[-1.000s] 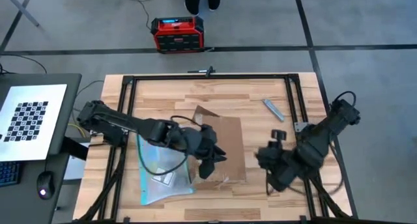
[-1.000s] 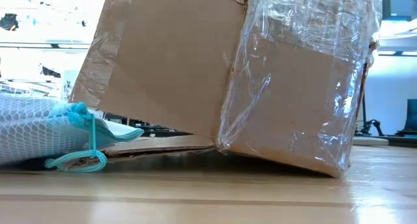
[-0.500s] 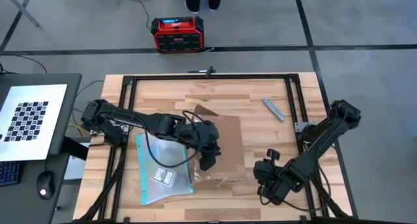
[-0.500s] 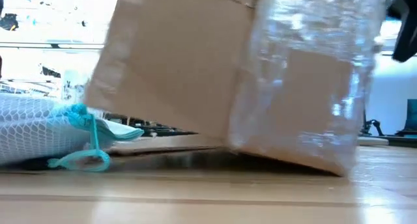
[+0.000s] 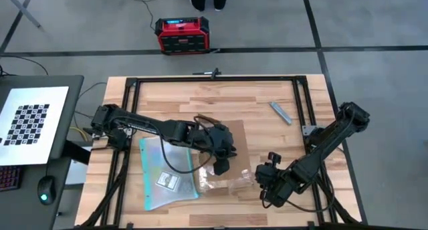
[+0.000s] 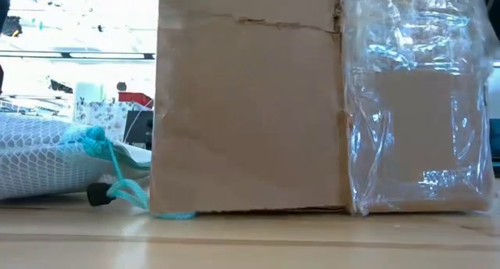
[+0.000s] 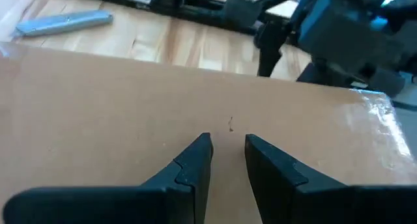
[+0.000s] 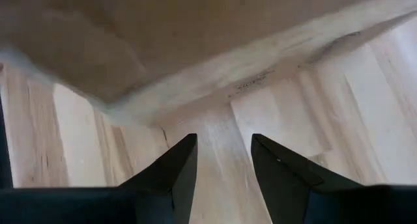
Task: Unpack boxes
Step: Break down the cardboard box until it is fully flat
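Wooden table (image 5: 214,96) on grey floor, cardboard box (image 5: 224,156) standing flat, my left gripper (image 7: 227,146) slightly parted over it, right gripper (image 8: 221,155) parted beside it, both empty.

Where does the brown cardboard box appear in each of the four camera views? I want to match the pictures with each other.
High view: cardboard box at table centre, toward the near edge, under the left gripper.
Low view: box fills the middle and right, flat on the table.
Left wrist view: box spans the picture beyond the fingers.
Right wrist view: box across the top.
Shared landmark: shiny clear tape on the box, also seen in the left wrist view.
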